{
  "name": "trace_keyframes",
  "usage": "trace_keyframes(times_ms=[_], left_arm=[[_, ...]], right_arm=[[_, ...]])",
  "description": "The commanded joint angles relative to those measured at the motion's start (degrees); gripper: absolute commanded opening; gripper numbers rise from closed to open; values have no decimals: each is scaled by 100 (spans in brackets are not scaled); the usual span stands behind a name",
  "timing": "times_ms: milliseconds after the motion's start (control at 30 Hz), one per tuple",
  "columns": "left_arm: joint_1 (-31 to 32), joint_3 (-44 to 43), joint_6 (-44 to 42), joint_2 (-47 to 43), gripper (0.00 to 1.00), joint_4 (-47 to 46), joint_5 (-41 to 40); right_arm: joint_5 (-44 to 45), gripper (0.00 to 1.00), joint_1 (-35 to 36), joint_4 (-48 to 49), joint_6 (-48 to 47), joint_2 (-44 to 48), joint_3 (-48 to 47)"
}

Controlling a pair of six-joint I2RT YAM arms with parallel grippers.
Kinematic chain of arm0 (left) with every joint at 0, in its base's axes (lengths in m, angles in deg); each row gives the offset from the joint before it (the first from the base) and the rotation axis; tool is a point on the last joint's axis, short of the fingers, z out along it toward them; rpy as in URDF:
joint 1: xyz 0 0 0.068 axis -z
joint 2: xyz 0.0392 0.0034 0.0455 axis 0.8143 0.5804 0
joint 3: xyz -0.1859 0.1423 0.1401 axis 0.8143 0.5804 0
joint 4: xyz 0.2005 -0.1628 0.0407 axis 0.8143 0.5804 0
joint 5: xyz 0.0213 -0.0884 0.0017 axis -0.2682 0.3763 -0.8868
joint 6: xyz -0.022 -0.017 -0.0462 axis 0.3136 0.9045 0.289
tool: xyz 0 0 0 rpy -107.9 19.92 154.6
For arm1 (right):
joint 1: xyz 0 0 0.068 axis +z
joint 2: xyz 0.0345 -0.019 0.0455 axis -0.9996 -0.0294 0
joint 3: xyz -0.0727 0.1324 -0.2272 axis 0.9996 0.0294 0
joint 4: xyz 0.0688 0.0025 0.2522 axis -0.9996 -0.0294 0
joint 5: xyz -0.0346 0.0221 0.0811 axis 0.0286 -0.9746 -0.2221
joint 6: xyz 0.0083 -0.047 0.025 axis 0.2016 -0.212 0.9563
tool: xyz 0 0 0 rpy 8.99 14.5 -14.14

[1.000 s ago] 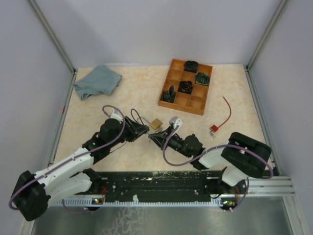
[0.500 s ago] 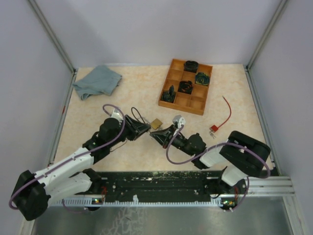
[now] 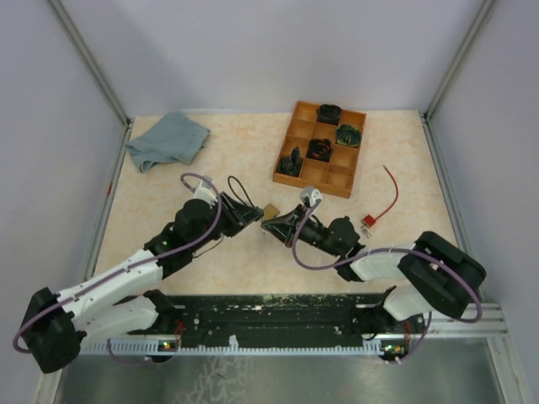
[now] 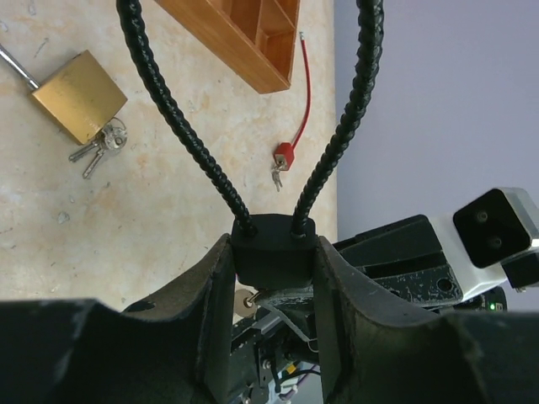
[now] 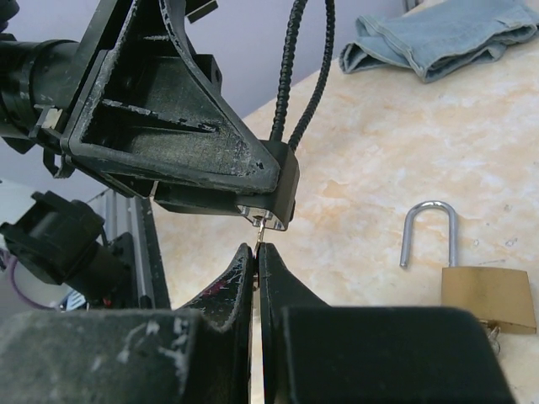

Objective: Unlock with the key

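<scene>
From above, finds the left gripper and right gripper tip to tip over the table, a brass padlock just beyond both jaws, a wooden tray farther beyond, a blue cloth well off past the left jaws. Through the left wrist, shows jaws part-spread and clamped on the black cable lock, cable looping away ahead; places the bunch of keys on the brass padlock ahead-left, a red cable lock straight ahead. Through the right wrist, shows jaws pressed together, pinching the key, tip at the black cable lock's underside just past the fingertips; puts the brass padlock right of the jaws, one shackle leg free.
</scene>
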Motion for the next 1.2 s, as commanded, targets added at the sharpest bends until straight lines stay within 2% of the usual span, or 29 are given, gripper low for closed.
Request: trace_keyframes(times_ms=[0,100,233,367,467,533,667,833,1000,1167], left_arm=[[490,-72,-231,-57,0,616,985],[505,-126,-362,27,0,890,835],[535,-220,-449,48,0,663,1248],[658,-480,-623,55,0,899,1352],[732,-459,-385,189,0,1023,1384],[860,-389,-172,272,0,959,1251],[1049,-475,-111,480,0,1058,970],[937,-355,86,-143,0,1016,27],[572,-451,164,-401,0,902,-484],[25,-460,353,-71,0,617,73]], right_arm=[[173,0,-268,382,22,506,-613],[-2,0,-266,270,-41,620,-718],[100,0,-274,-145,-487,505,-825],[-67,0,-485,292,-258,433,-754],[4,0,-379,-203,-600,463,-1109],[250,0,-229,-489,-984,409,-1271],[196,0,-222,-435,-865,210,-1411],[150,0,-223,-593,-699,343,-1055],[-190,28,-210,-1336,-600,822,-781],[-178,36,-169,-2154,-710,1454,-566]])
